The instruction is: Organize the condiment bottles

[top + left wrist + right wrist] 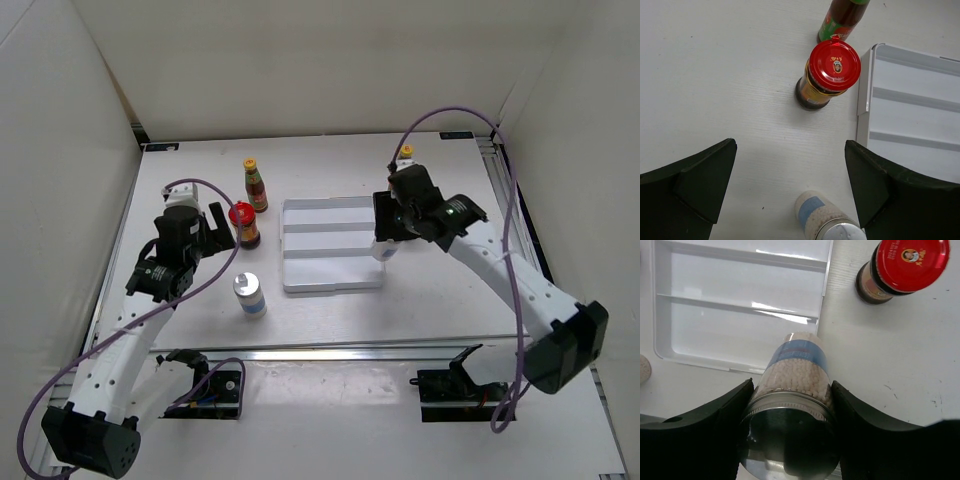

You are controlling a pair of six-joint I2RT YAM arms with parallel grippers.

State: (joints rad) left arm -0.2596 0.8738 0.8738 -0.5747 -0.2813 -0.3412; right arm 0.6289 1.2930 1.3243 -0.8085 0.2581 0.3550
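My right gripper point(792, 387) is shut on a white silver-capped shaker point(796, 365), held tilted in the air at the right edge of the white ridged tray point(740, 305); the gripper shows in the top view point(385, 238). A squat dark jar with a red lid point(902, 265) stands just beyond it on the table. My left gripper point(790, 150) is open and empty, seen from above point(220, 225). Ahead of it stand a red-lidded jar point(832, 67) and a slim red-sauce bottle point(842, 17). A second shaker point(822, 217) stands below the left gripper. Another yellow-capped bottle point(406, 153) stands behind the right arm.
The tray point(330, 245) lies mid-table with its three channels bare. White walls enclose the table on the left, back and right. A metal rail point(330, 352) runs along the near edge. Purple cables loop over both arms.
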